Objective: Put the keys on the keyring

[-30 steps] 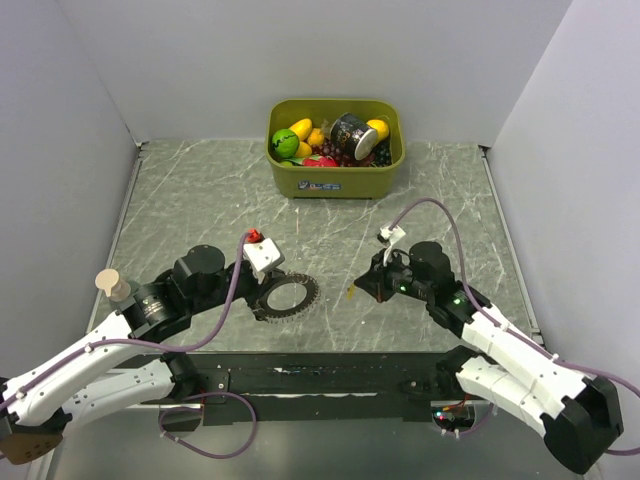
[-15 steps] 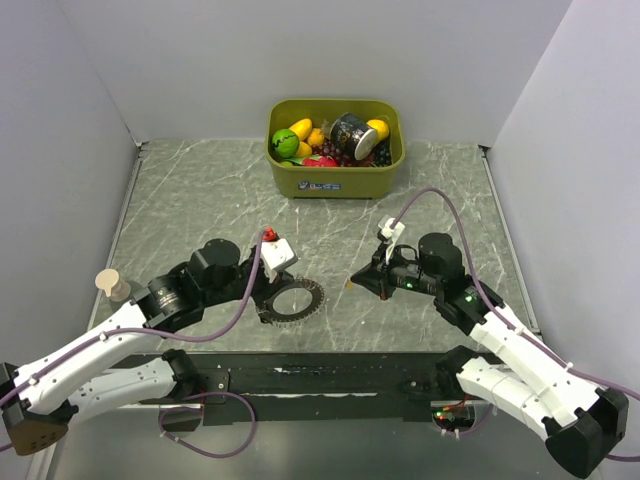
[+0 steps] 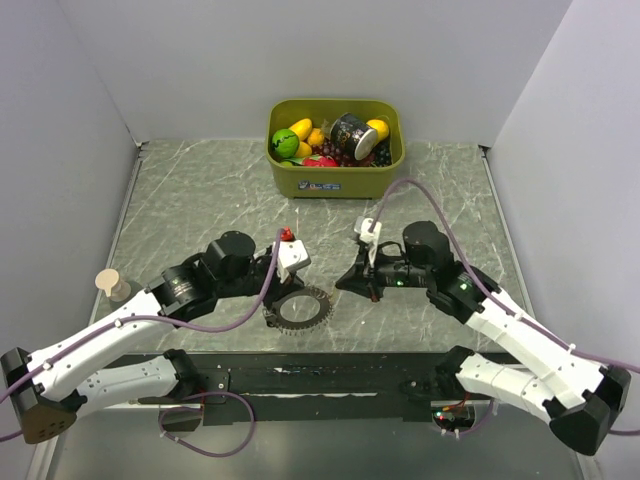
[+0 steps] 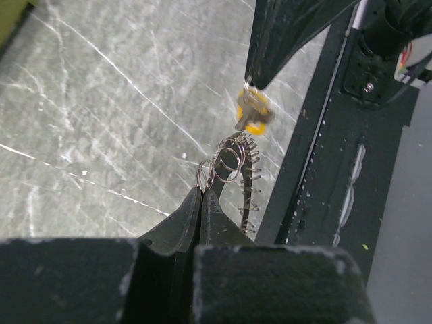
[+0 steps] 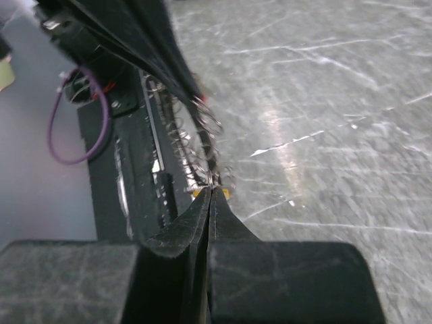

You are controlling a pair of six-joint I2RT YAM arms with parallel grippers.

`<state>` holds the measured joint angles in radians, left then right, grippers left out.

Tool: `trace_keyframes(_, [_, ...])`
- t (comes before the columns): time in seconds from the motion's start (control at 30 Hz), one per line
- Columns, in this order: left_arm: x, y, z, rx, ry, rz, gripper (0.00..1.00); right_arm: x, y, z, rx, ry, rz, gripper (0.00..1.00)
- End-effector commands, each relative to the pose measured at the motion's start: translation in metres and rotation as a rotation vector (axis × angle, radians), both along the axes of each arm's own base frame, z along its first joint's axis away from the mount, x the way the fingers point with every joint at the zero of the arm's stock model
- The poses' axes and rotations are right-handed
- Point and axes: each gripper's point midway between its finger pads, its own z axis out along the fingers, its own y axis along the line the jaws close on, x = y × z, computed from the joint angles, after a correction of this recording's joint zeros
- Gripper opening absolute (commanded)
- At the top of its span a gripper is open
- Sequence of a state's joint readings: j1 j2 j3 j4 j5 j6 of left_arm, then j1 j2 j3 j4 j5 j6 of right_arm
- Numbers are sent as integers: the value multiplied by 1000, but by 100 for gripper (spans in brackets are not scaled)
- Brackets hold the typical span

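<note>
Compared with one second before, both arms have come closer together over the table (image 3: pixel 190 200). The left arm has carried the keyring (image 3: pixel 303 309) to the right and a little nearer. The right gripper (image 3: pixel 343 283) has moved to the left, so the gap between them is now small. The left gripper (image 4: pixel 201 197) has its jaws pressed together on a small wire loop at the rim of the keyring, which reaches out from its fingertips toward the right gripper. The right gripper is also closed and pinches the yellow key (image 4: pixel 254 113) just beside the keyring's loops; whether they touch I cannot tell. The olive bin (image 3: pixel 336 181) at the far side holds toy fruit (image 3: pixel 286 142) and a dark can (image 3: pixel 350 131).
</note>
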<state>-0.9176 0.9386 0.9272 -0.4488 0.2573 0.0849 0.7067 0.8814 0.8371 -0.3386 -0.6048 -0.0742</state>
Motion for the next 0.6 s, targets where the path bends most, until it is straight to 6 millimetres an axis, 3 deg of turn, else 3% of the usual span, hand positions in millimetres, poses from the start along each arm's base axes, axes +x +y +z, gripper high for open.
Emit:
trace_keyframes(0.0, [-3,-10,31,-67,-43,-59,1,-10,11,21,-4,-39,90,0])
trace_keyframes(0.17, [-4,-11,33,-75,-45,-68,1,-15,23,20,16,0,146,0])
trace_keyframes(0.43, [-6,-13,36,-95,-44,-79,1,-34,39,39,137,42,274,0])
trace_keyframes(0.57, [-5,-14,36,-92,-42,-78,1,-35,45,35,123,61,287,0])
